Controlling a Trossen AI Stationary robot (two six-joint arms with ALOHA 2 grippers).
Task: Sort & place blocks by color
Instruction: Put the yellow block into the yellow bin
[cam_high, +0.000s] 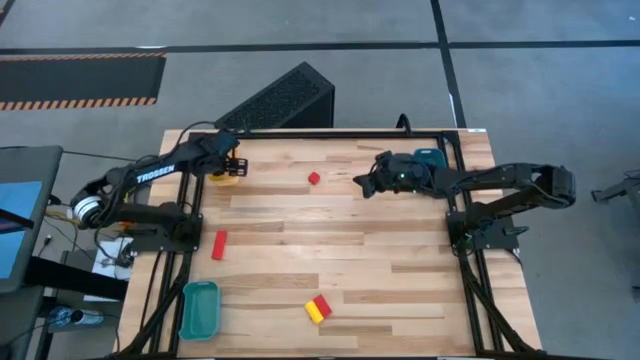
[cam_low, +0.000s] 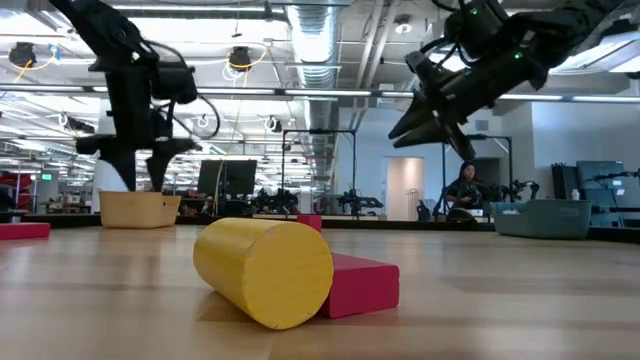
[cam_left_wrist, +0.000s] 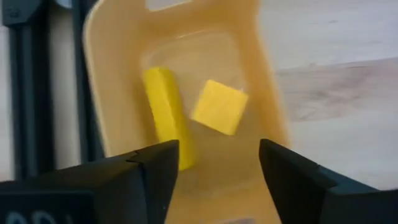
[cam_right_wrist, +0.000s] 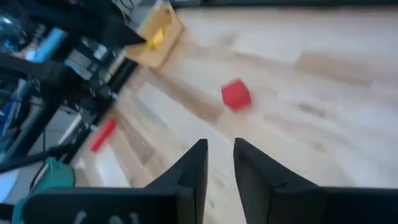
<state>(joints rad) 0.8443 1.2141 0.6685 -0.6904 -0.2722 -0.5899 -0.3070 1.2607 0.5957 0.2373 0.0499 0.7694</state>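
Table (cam_high: 340, 230) of pale wood, both arms reaching in from the left and right edges.

Teal tray (cam_high: 199, 308) at 7 o'clock on the table, nothing visible inside. Yellow tray (cam_high: 224, 178) at 10 o'clock, partly under the left arm, holding 2 yellow blocks (cam_left_wrist: 219, 107), a bar beside a cube: yellows gathered there, by the look of it, as the sorted colour.

Left gripper (cam_high: 232, 165) poised right over that tray, fingers (cam_left_wrist: 155, 168) part open with nothing between them, which reads as a drop just made.

Right gripper (cam_high: 366, 184) at 1 o'clock, raised off the wood, fingers (cam_right_wrist: 193, 171) close together with a slim gap and nothing held; aimed toward the red cube (cam_high: 314, 178) at 12 o'clock, probably the next pick.

Red bar (cam_high: 219, 243) lying alone at 9 o'clock. At 6 o'clock, a yellow cylinder (cam_high: 314, 312) touching a red block (cam_high: 323, 305), both unsorted. No blue blocks visible.
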